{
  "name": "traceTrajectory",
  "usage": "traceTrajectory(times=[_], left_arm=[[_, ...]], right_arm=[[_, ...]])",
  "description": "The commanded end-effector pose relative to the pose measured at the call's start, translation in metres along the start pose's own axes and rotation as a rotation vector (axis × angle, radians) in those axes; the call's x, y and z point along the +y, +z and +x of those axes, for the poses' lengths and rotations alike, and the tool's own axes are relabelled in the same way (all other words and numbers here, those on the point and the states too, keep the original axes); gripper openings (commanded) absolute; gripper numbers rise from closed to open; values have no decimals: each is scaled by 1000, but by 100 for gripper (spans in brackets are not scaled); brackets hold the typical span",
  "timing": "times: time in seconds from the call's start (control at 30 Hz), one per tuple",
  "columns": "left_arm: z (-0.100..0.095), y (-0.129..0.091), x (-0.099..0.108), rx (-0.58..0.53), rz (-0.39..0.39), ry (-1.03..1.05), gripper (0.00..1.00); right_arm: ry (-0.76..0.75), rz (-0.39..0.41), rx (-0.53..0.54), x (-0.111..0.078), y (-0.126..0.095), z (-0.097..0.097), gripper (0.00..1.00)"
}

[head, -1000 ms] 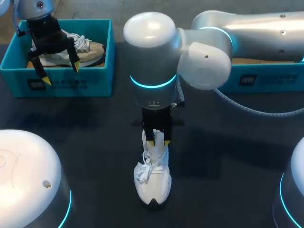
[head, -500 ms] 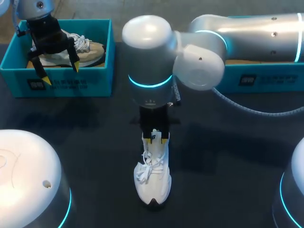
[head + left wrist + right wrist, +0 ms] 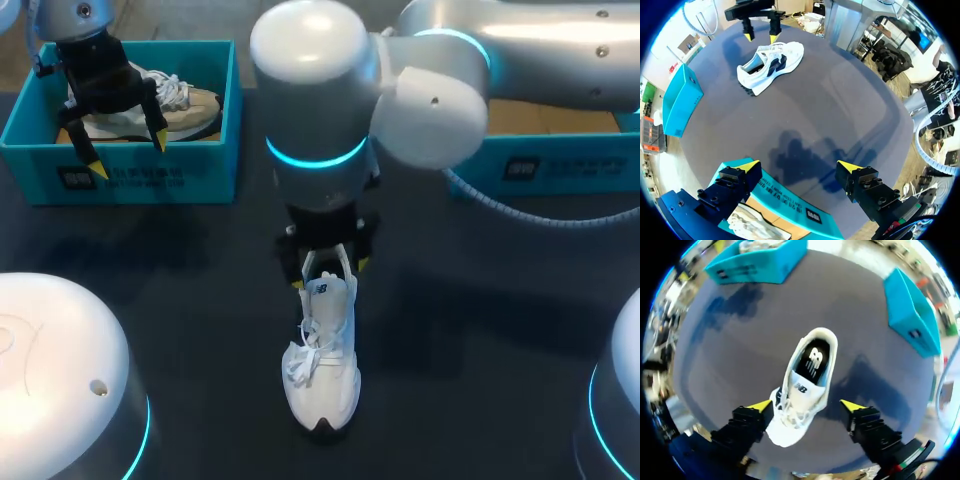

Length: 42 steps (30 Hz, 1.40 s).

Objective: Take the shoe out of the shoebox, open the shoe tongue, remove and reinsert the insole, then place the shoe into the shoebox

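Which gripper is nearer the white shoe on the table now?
Right. The right gripper hangs open directly over the white shoe, one finger to each side of it. The left gripper is open far off, over the teal shoebox.

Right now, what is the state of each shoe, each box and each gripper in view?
White lace-up sneaker: upright on the table, dark insole inside.
Left teal cardboard shoebox: lidless, occupied.
Beige sneaker: lying inside that shoebox.
Right teal box: lidless, inside mostly hidden.
Left gripper: open, over the left shoebox.
Right gripper: open, above the white sneaker.
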<state>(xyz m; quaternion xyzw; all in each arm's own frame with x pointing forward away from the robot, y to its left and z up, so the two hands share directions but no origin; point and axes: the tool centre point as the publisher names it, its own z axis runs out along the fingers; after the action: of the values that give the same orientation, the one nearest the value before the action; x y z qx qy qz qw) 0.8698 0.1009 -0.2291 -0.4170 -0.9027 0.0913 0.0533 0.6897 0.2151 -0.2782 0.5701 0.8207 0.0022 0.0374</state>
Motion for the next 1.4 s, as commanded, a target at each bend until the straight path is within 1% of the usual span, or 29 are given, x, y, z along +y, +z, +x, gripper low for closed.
traceTrajectory(times=[0.03,0.13,0.17,0.53,0.6,0.67,0.83,0.9,1.03,1.17,1.3,1.4], left_arm=[[0,0,0,2,-3,0,100],[0,0,0,2,-3,0,100],[0,0,0,2,-3,0,100],[0,0,0,2,-3,0,100],[0,0,0,2,-3,0,100],[0,0,0,2,-3,0,100],[0,0,0,2,-3,0,100],[0,0,0,2,-3,0,100],[0,0,0,2,-3,0,100],[0,0,0,2,-3,0,100],[0,0,0,2,-3,0,100],[0,0,0,2,-3,0,100]], right_arm=[[-451,-22,103,7,-4,-17,100],[-809,-44,189,7,-3,-20,100],[-877,-48,219,6,-1,-21,100],[-877,-48,219,6,-1,-21,100],[-979,-3,200,17,4,-18,100],[-1013,44,152,23,3,-20,100],[-1067,69,104,35,2,-26,100],[-1096,66,78,41,4,-27,100],[-1128,51,76,56,10,-31,100],[-1141,19,74,67,17,-35,100],[-1154,14,65,76,23,-35,100],[-1163,12,74,80,25,-35,100]])
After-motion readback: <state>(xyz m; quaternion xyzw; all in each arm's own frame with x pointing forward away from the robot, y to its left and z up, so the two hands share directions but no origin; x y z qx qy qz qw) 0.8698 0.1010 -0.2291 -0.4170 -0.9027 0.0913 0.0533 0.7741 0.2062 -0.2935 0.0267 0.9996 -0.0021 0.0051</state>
